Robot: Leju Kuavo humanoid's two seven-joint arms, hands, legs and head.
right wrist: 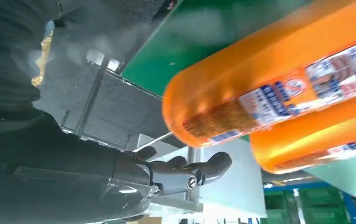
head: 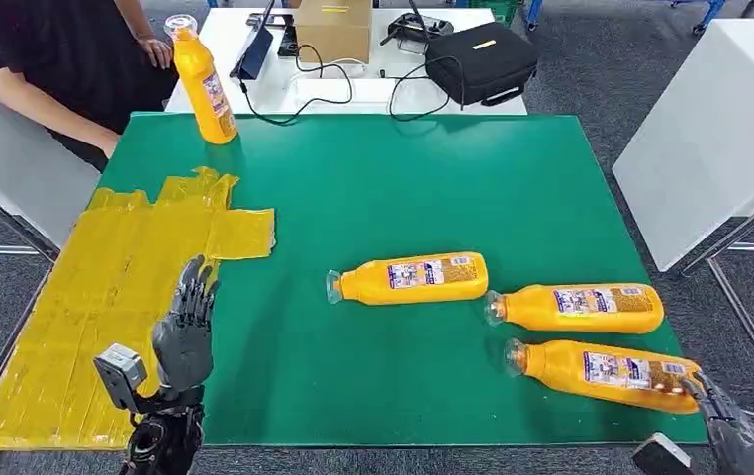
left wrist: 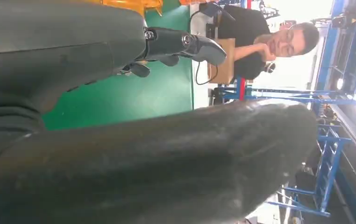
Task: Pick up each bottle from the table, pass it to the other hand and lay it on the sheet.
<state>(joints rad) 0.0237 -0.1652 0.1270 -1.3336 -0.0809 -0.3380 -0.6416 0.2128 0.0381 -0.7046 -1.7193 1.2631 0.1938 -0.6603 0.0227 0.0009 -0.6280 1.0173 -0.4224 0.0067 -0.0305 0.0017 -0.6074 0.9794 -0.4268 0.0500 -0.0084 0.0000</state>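
Bottles lie on my green table point(head: 383, 198) toward its right side: three orange ones on their sides, caps pointing left. The nearest bottle point(head: 606, 373) rests by the front right corner, the middle bottle point(head: 576, 308) just behind it, and the third bottle point(head: 411, 278) further left, toward the table's centre. All three look full of orange liquid behind their printed labels. A fourth, standing bottle point(head: 203, 81) is upright at the back left corner, its cap on.

My right hand point(head: 734, 427) is at the front right corner, fingertips point(head: 698, 388) at the base of the nearest bottle; in the right wrist view the fingers point(right wrist: 185, 170) are spread and apart from the bottle's base point(right wrist: 241, 88), holding nothing.

My left hand point(head: 185, 327) hovers over the table's left part, near the front edge, fingers stretched out and empty, just beside the yellow sheet point(head: 86, 297). That sheet covers the left edge and front left corner, crinkled, with no bottle on it.

Beyond the back edge a white desk point(head: 254, 89) carries a cardboard box point(head: 333, 28), closed, and a black bag point(head: 477, 59), zipped. A person point(head: 47, 49) sits at the back left.
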